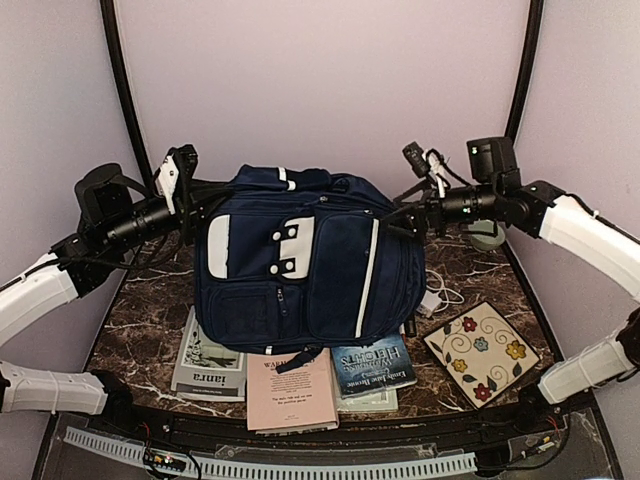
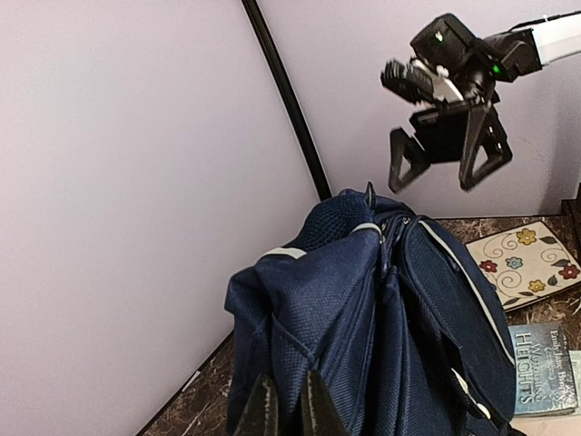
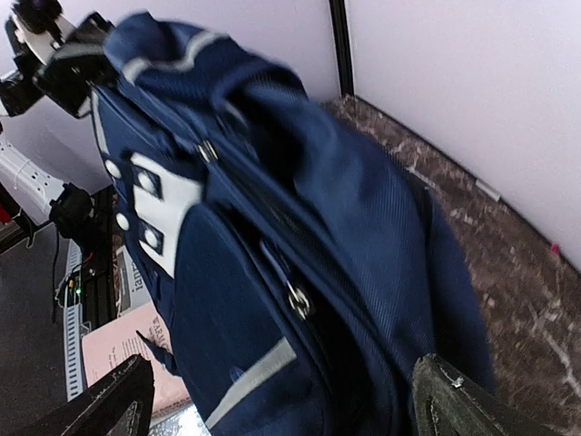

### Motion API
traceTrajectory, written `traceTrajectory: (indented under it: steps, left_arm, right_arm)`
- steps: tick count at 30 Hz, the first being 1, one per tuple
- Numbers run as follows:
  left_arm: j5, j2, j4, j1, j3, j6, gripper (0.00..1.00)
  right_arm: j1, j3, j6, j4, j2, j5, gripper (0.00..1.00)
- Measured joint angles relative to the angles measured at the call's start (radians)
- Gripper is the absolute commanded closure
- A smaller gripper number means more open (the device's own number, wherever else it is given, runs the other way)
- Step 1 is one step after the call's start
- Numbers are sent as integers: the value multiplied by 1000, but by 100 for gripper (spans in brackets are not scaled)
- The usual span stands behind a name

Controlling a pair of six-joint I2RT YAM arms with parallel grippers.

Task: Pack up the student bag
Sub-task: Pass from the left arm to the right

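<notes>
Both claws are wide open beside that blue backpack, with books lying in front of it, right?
No: only the right gripper is wide open. The left gripper is pinched shut on the backpack, as the left wrist view shows. The books do lie in front.

Dark marble surface [image 1: 140, 320]. Lower centre, in a row: grey book [image 1: 210, 362], pink book [image 1: 291, 392], blue "Wuthering Heights" paperback [image 1: 373, 365]. Lower right: floral-patterned square card [image 1: 481, 352]; white cable [image 1: 440, 298] near it.
</notes>
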Motion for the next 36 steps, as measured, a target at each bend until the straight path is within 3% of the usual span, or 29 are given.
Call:
traceTrajectory:
  steps: [6, 16, 22, 30, 32, 33, 36]
  left_arm:
    - [-16, 0, 50, 0, -30, 0, 100]
    - [-16, -16, 59, 0, -48, 6, 100]
    - [-11, -31, 68, 0, -62, 10, 100]
    - [-8, -35, 76, 0, -69, 13, 100]
    - [-8, -35, 76, 0, -69, 13, 100]
    - [-9, -35, 76, 0, -69, 13, 100]
    - [-13, -35, 80, 0, -69, 13, 100]
  right_arm:
    - [1, -181, 28, 11, 4, 62, 2]
    - [-2, -159, 22, 39, 61, 147, 0]
    - [-93, -137, 9, 66, 43, 79, 0]
    - [-104, -50, 8, 73, 211, -167, 3]
    - [-103, -50, 8, 74, 238, -225, 12]
    - [-103, -50, 7, 74, 245, -243, 22]
    - [-104, -47, 9, 72, 253, -283, 65]
